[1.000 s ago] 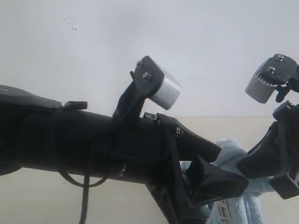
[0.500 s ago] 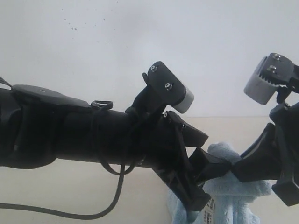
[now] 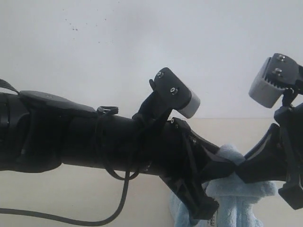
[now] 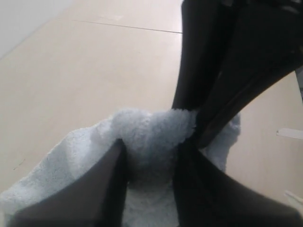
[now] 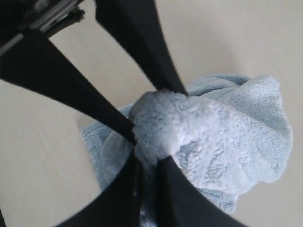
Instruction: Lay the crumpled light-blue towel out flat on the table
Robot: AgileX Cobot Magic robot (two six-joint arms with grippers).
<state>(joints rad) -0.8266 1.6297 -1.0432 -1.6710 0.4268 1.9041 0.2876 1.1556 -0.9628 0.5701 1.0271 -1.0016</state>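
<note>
The towel point(image 3: 236, 204) is bunched at about 5 o'clock in the exterior view, above the pale desk point(image 3: 71, 198). The left fingers point(image 4: 111, 189) are drawn narrow, pinching a fluffy fold of the cloth between them. The right fingers point(image 5: 125, 194) clamp the same raised fold from the opposite side, tip to tip with the left pair. The rest of the cloth drapes downward from that pinch toward 6 o'clock and runs out of the exterior view. A small label shows on it beside the left fingers.
</note>
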